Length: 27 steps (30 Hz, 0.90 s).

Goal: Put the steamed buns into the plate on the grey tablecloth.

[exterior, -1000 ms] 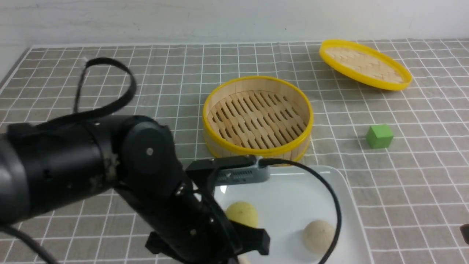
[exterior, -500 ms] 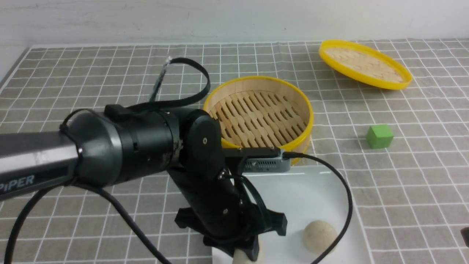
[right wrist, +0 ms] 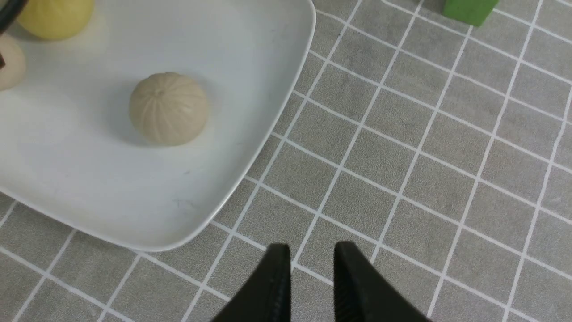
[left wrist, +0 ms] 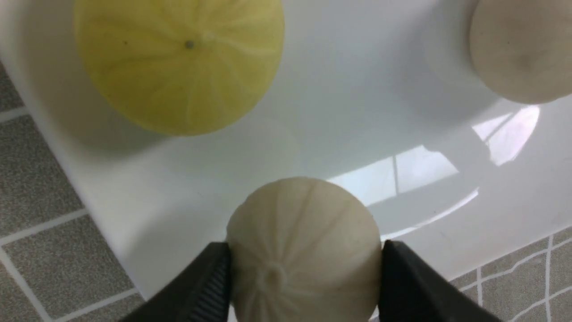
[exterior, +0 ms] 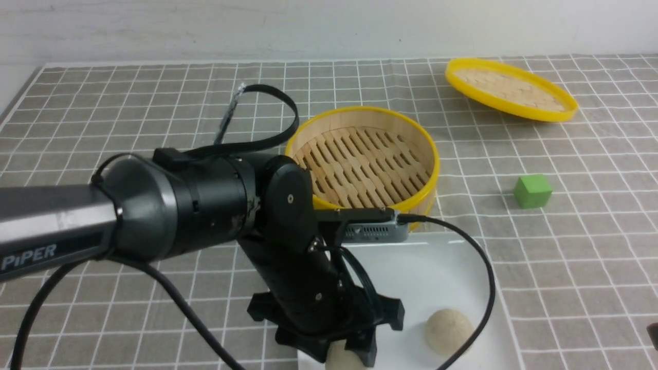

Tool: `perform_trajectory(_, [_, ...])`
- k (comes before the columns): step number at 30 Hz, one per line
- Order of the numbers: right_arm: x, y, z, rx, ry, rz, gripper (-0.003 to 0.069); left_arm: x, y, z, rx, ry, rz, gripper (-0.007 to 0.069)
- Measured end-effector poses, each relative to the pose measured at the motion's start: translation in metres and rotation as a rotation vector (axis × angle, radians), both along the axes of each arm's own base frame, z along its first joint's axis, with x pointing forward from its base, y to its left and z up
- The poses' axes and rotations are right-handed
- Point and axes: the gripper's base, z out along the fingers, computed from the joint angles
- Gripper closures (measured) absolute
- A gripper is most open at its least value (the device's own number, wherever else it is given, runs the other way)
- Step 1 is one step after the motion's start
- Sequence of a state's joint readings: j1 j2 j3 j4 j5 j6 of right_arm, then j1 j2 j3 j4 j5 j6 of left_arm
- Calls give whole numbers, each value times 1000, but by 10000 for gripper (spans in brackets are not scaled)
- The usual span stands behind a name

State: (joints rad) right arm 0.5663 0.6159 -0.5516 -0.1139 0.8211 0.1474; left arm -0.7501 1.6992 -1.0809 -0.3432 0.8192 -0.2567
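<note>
The white plate (exterior: 426, 267) lies on the grey tablecloth (exterior: 565, 267) at the front. My left gripper (exterior: 347, 354) is low over the plate's near left part. It stands open, its fingers at either side of an off-white steamed bun (left wrist: 304, 250) that rests on the plate. A pale yellow bun (left wrist: 178, 62) and a beige bun (exterior: 447, 331) also lie in the plate; my left arm hides the yellow one in the front view. My right gripper (right wrist: 313, 250) hovers over bare cloth beside the plate (right wrist: 250, 89), slightly open and holding nothing.
A round bamboo steamer basket (exterior: 362, 159) with a yellow rim stands just behind the plate, with nothing in it. Its lid (exterior: 511, 90) lies tilted at the back right. A green cube (exterior: 532, 191) sits on the cloth to the right. The left arm's cable loops over the plate.
My left arm swung right and came down over the plate, covering the yellow bun in the front view. Its jaws parted around the off-white bun, which now rests on the plate.
</note>
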Motion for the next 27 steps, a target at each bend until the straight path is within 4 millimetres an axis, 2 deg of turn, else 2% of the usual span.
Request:
perform_trajectory(12, [-2,0,-1,7,24,-1,471,4,-3,5,-22,-17,25,139])
perform_trajectory(21, [-2,0,-1,6,28,-2,459,6,-5,8,-35,-30,33,139])
perform_trajectory(26, [-3,1,-2,19,39,-1,457,10,-8,30,-65,-85,2,142])
perform_trajectory(27, [-3,1,-2,22,48,0,463,11,-8,41,-72,-120,-20,149])
